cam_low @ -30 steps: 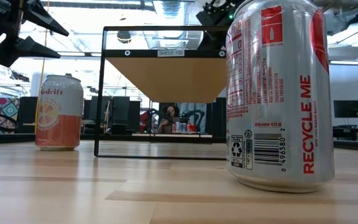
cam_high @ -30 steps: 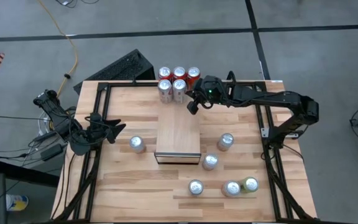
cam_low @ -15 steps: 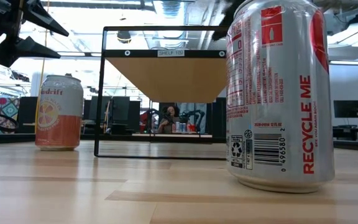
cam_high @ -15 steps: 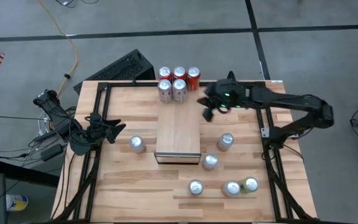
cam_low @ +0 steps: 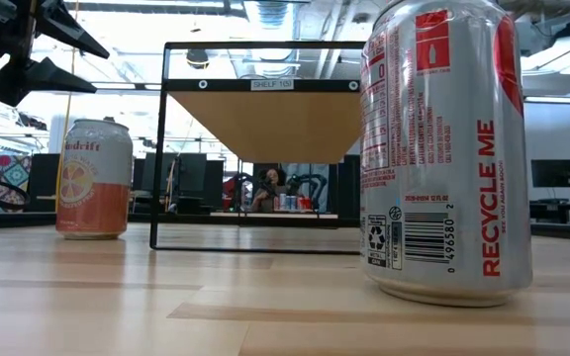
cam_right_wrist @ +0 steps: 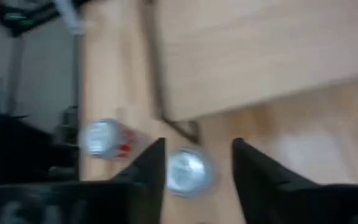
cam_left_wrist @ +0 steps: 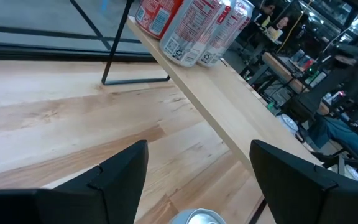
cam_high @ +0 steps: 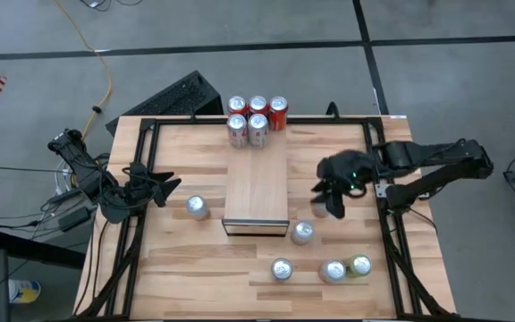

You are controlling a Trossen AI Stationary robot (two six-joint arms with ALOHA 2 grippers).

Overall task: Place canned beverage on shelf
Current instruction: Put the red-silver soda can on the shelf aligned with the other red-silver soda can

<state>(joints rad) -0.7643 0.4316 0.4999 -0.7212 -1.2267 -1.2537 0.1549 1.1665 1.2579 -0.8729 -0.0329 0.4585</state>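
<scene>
High view, right hand [cam_high: 329,199] parted and empty over the light wood worktop [cam_high: 195,259], silver beverage can [cam_high: 302,233] just below it, long wooden shelf [cam_high: 257,190] beside, five cans [cam_high: 256,118] at its far end, left hand [cam_high: 164,183] spread, idle.

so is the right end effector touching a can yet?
Apart. In the right wrist view the open right end effector hangs above an upright can, its lid showing whole between the fingers; the high view shows it over a neighbouring can.
</scene>
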